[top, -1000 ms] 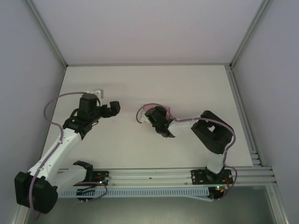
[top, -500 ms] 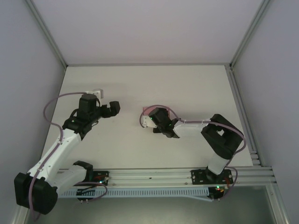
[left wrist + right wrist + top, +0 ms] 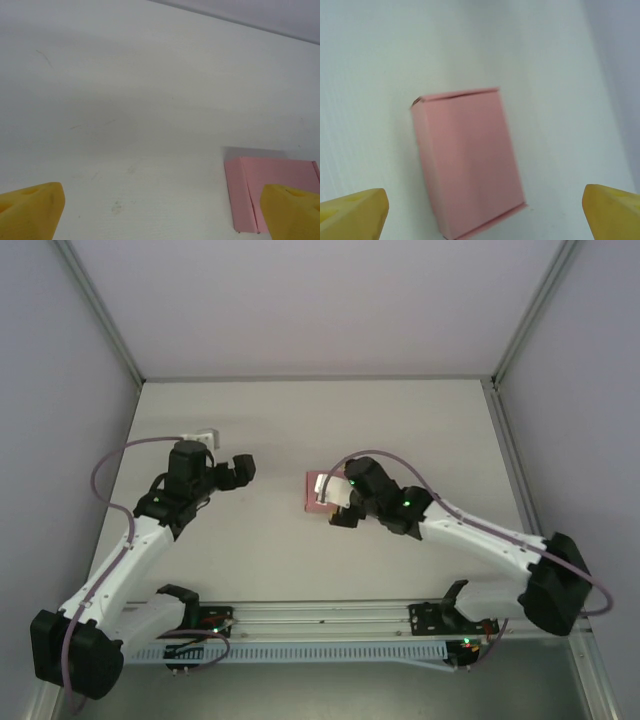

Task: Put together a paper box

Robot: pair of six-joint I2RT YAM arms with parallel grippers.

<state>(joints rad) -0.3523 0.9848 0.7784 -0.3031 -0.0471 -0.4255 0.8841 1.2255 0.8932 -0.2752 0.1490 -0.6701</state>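
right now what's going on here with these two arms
The pink paper box lies on the white table and looks folded into a small rectangular box. The right hand hovers at it with its fingers spread wide, one on each side, not gripping it. The left hand hangs open further left, apart from the box and pointed toward it.

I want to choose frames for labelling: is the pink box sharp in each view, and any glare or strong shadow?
Right wrist: the paper box is slightly blurred at its edges, no glare. Left wrist: sharper, with a soft grey shadow along its far edge. Top external: even light, no glare, the box small.
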